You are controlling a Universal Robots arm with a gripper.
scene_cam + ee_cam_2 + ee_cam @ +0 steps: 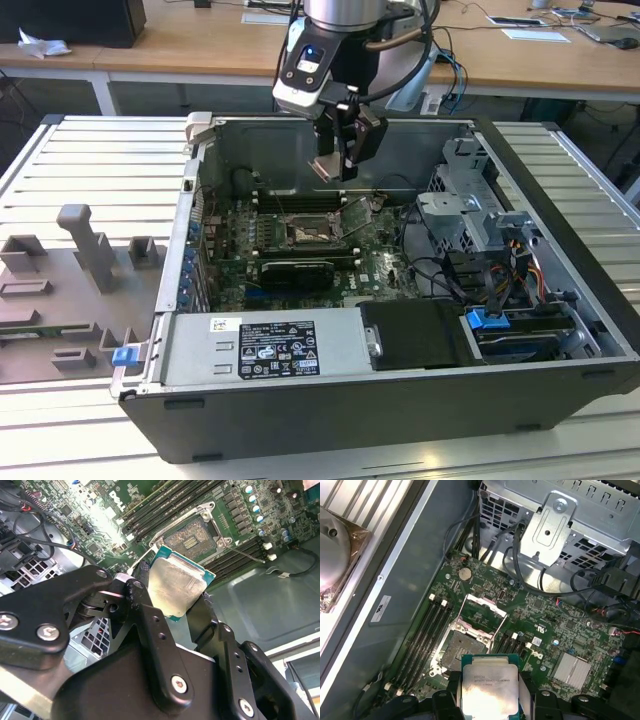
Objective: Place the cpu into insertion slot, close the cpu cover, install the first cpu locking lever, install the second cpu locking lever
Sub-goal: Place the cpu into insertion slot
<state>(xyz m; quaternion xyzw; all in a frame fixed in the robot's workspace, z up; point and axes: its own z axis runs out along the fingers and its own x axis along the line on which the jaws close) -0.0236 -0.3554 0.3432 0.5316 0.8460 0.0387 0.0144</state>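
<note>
My gripper (336,168) hangs inside the open computer case, shut on the cpu (176,586), a flat silver square chip with a green edge. Its black fingers (148,611) clamp two opposite sides of the chip. The cpu (489,686) sits well above the green motherboard (545,625), not yet close to the insertion slot (461,649). That slot (192,534) is bare, with a dark centre and a silver rim. The cpu cover (483,608) stands tilted up from the right edge of the slot in the exterior view. A thin locking lever (247,555) sticks out next to the slot.
Long black memory slots (427,630) flank the socket. A metal drive cage (470,205) with cables (440,270) stands at the exterior view's right. A power supply (270,350) fills the case front. A grey fixture plate (70,290) lies outside, at the exterior view's left.
</note>
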